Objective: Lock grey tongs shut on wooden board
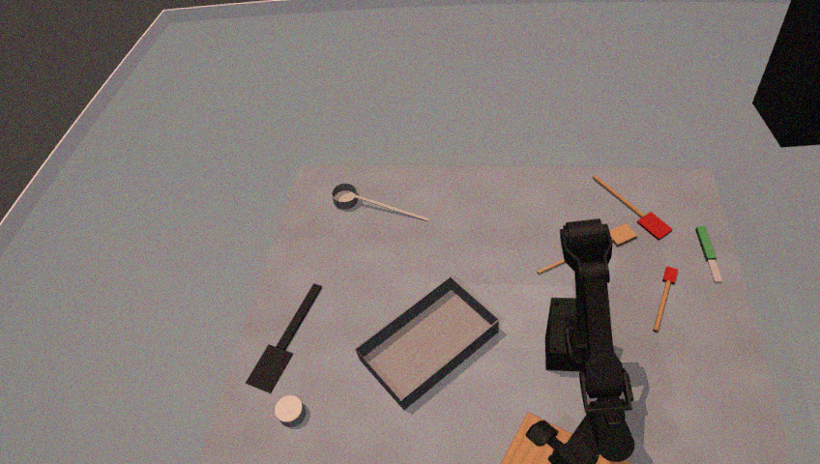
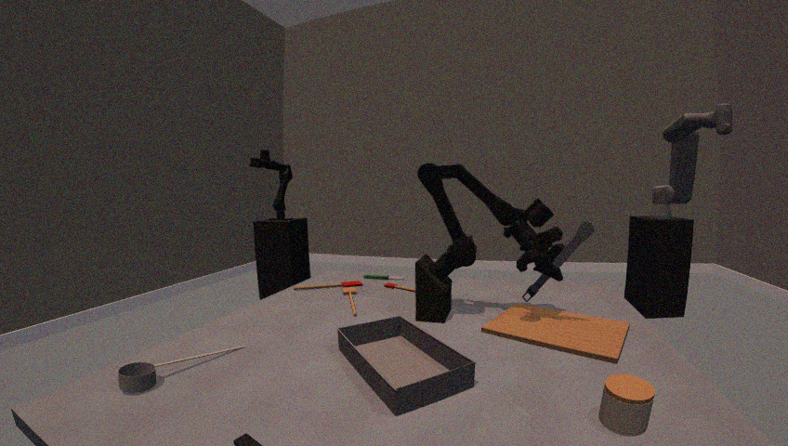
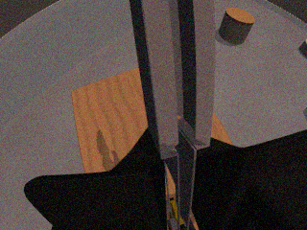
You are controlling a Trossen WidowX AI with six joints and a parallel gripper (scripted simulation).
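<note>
The grey tongs [image 2: 573,243] [image 3: 160,96] are in the air above the wooden board [image 1: 517,445] [image 2: 594,336] [image 3: 112,107]. In the exterior view they slant steeply, rounded tips up and to the right, looped hinge end low. My gripper [image 2: 554,271] [image 3: 161,125] is shut on them, between tips and hinge. In the wrist view the two arms run close together with a narrow dark gap; a yellow piece shows between them near the bottom. Whether the lock is engaged cannot be seen. The roasting tin [image 1: 452,365] [image 2: 437,386] holds nothing. In the top view the fingertips and tongs are out of sight.
A lidded jar [image 1: 288,408] [image 2: 625,409] [image 3: 236,26] stands in front of the board in the exterior view. A black spatula [image 1: 270,367], a small pan [image 1: 345,204] [image 2: 137,378], brushes and a green-handled tool [image 1: 706,243] [image 2: 375,276] lie farther off.
</note>
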